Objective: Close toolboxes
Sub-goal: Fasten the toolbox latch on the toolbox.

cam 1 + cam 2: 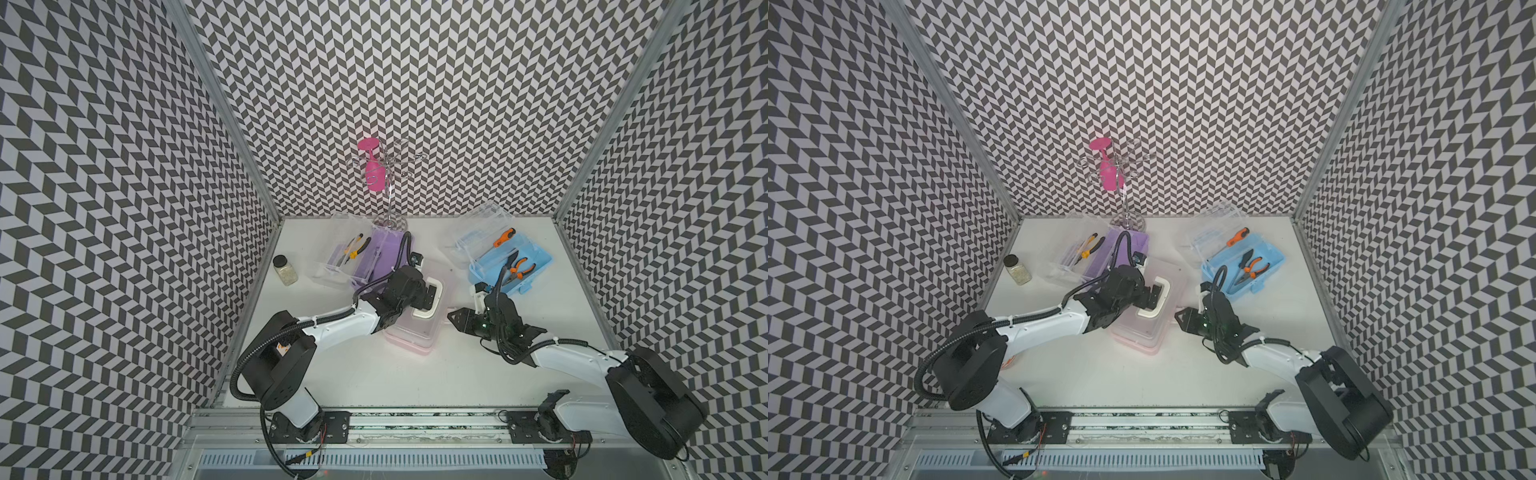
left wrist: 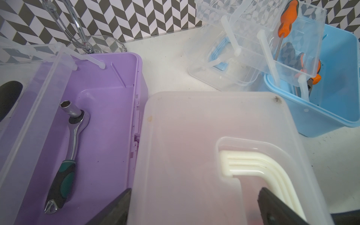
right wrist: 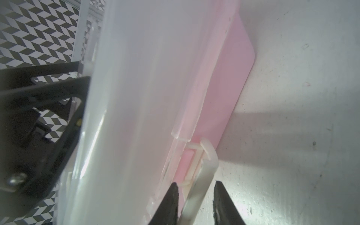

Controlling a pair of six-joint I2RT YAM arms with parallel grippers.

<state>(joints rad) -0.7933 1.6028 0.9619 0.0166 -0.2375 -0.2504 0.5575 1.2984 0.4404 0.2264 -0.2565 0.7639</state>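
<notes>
Right claw (image 3: 196, 183) is straddling the white latch (image 3: 208, 155) on the pink toolbox (image 3: 229, 87), jaws narrowly parted and not yet pinching it, probably to snap it shut. Left claw (image 2: 194, 189), spread wide and gripping nothing, is sitting over the lid (image 2: 185, 136), seemingly steadying it. Three toolboxes are standing on the table (image 1: 374, 382): pink mid-table with its lid down, purple toolbox (image 1: 386, 249) and blue toolbox (image 1: 532, 259) gaping open toward the far corners.

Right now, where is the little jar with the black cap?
In both top views the jar sits on the left side of the table, towards the back, just left of the open purple toolbox and apart from it.
</notes>
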